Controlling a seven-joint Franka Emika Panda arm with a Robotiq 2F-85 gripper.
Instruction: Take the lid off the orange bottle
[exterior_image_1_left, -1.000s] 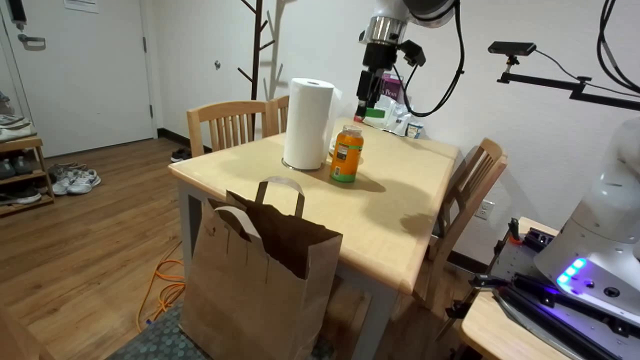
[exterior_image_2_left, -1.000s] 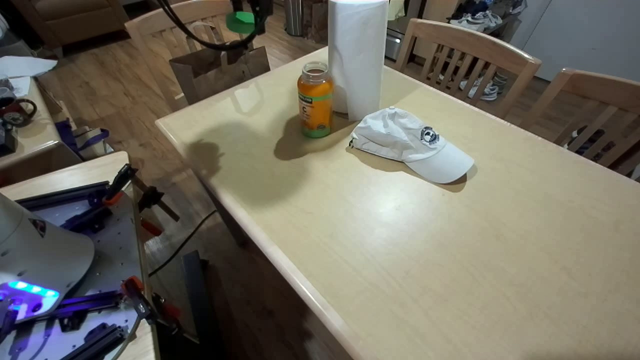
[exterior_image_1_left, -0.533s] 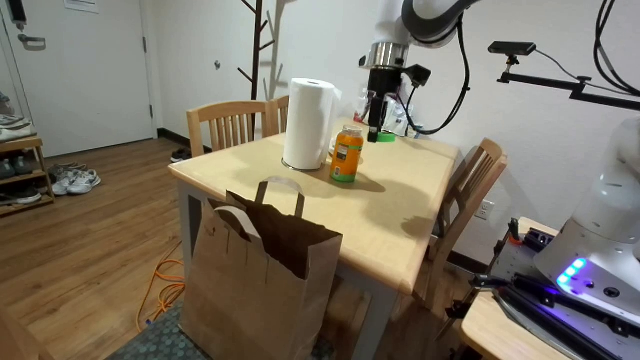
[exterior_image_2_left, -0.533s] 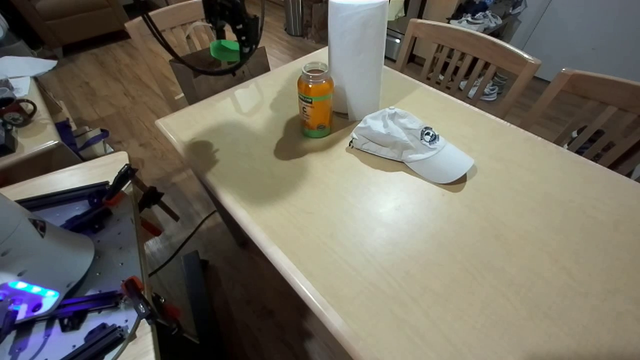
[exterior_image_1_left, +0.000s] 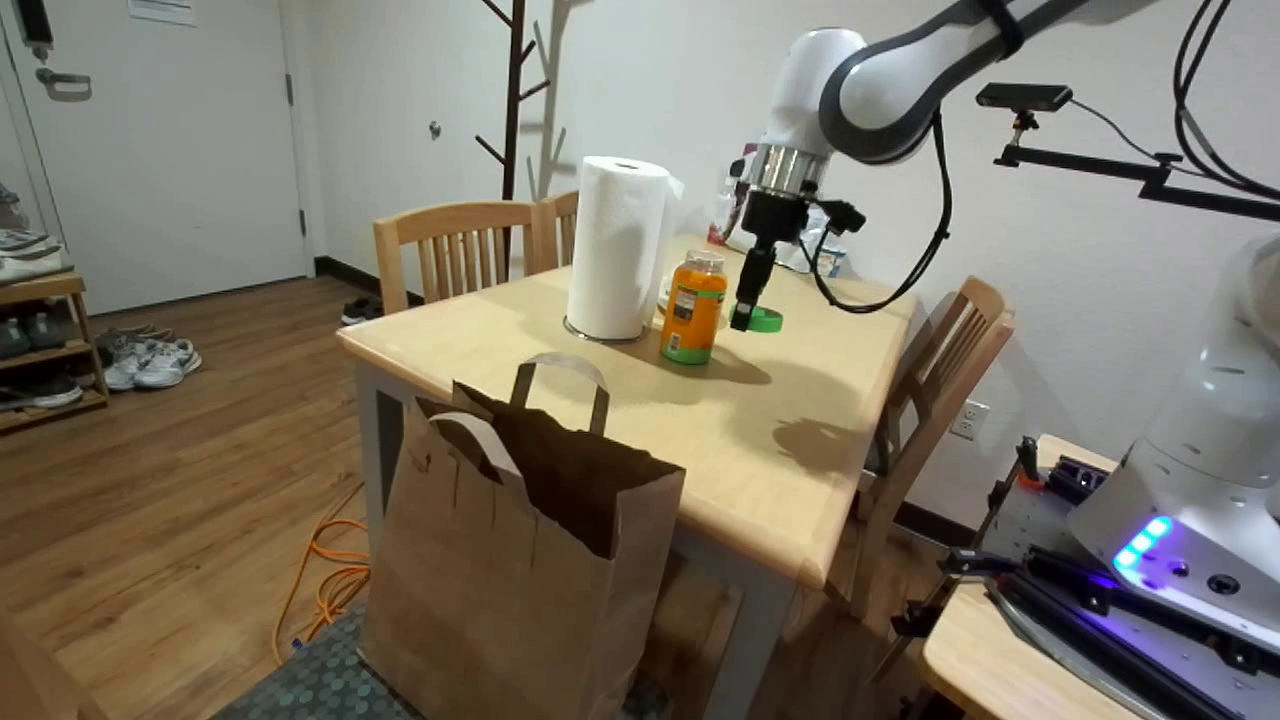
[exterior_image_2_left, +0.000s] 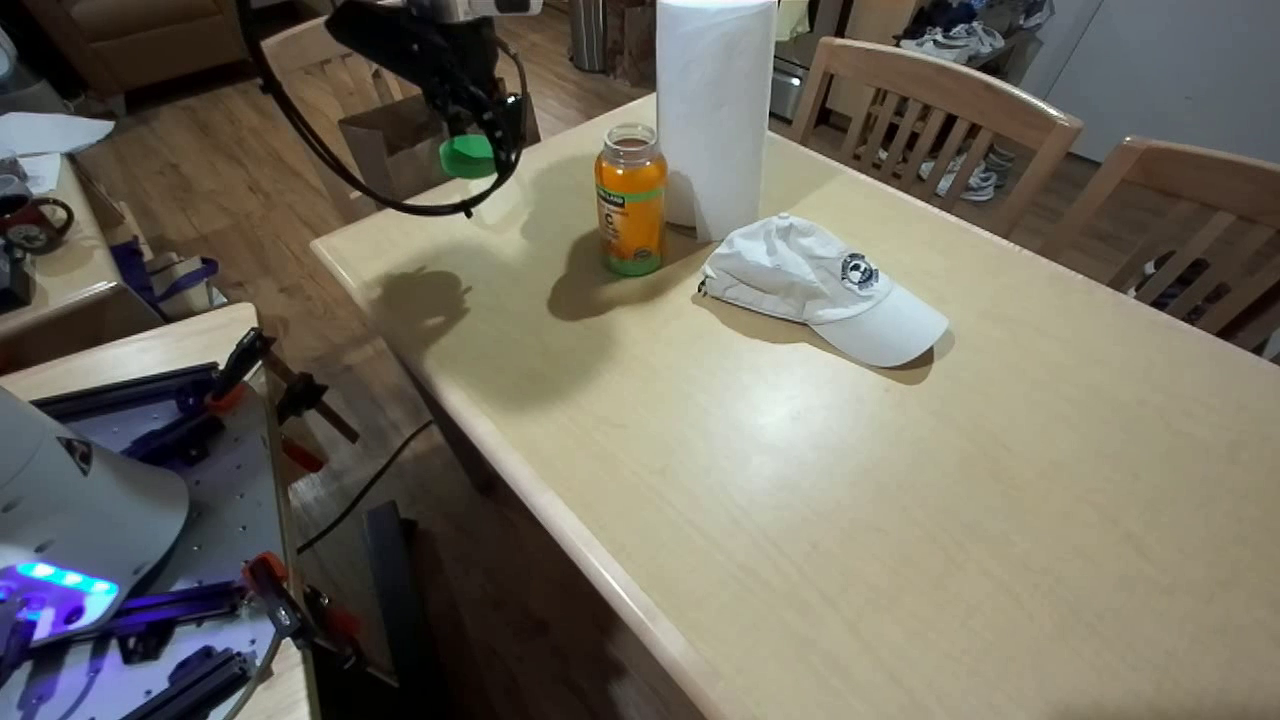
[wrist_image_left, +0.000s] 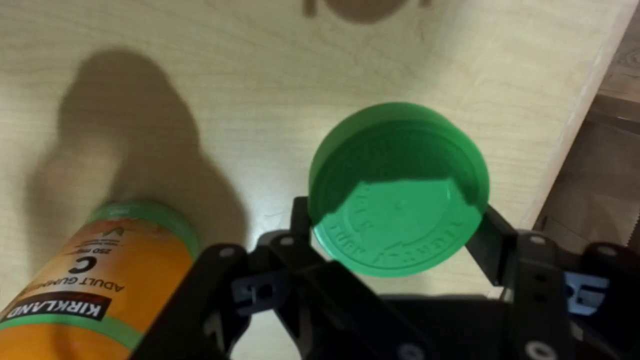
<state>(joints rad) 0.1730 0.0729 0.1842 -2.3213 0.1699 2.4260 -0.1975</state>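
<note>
Currently in hand: one green lid (wrist_image_left: 399, 200), pinched between the fingers (wrist_image_left: 493, 245) of the gripper (wrist_image_left: 396, 230), above the table (exterior_image_2_left: 900, 520) and not touching it, its shadow (wrist_image_left: 366, 9) falling apart. Orange bottle (exterior_image_1_left: 694, 308): upright, no lid on its mouth, beside the gripper, not touching. Paper towel roll (exterior_image_1_left: 615, 250): upright, beyond the bottle from the gripper. White hat (exterior_image_2_left: 775, 265): farther from the gripper than the bottle.

Step, as judged: setting down the lid; removal seems done. Handling: lower to the table under the gripper; level the lid before contact; hold the pinch firm until it sits flat; part the fingers slowly, since one is on the bottle side and could nudge it. Likely fault: a tilted release, the round lid rolling off.
</note>
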